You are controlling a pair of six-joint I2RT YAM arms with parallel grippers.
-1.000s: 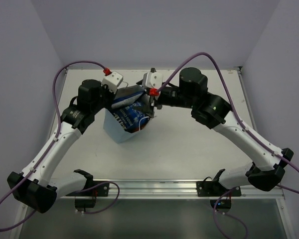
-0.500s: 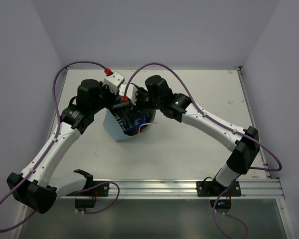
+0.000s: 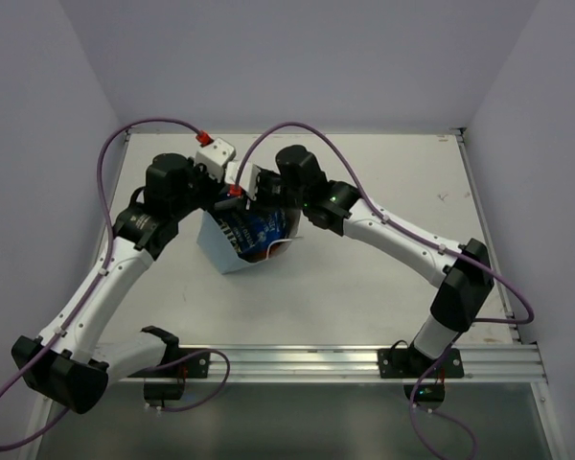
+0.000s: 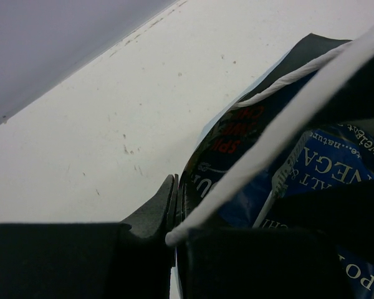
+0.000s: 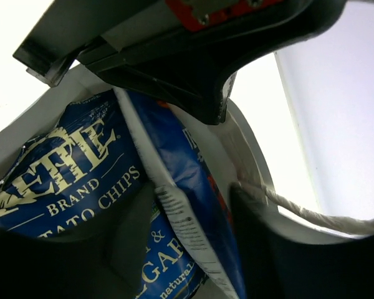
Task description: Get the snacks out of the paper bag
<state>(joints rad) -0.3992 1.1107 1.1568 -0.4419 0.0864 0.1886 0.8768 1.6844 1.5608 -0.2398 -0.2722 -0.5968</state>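
- At the table's (image 3: 383, 278) far-left part, the paper bag (image 3: 223, 253) stands mouth-up between the two arms. Every snack that shows lies inside it.
- Left gripper (image 4: 176, 208): fingers pressed together on the bag's white rim, pinning the mouth open.
- Right gripper (image 5: 174, 252): a second ago it hung at the bag's right rim. It has since swung over the mouth and dipped in.
- Its fingers are spread, one on each side of the upright dark blue packet (image 5: 196, 187). Nothing is pinched yet.
- A second dark blue packet (image 5: 62, 168), lettered for potato chips, lies just beside the first, against the bag's wall.
- A white string handle (image 5: 318, 217) hangs off the rim near the right finger.
- Reading: the reach is done and the first extraction is about to start. Closing on the upright packet seems the likely next move, and the handle could snag.
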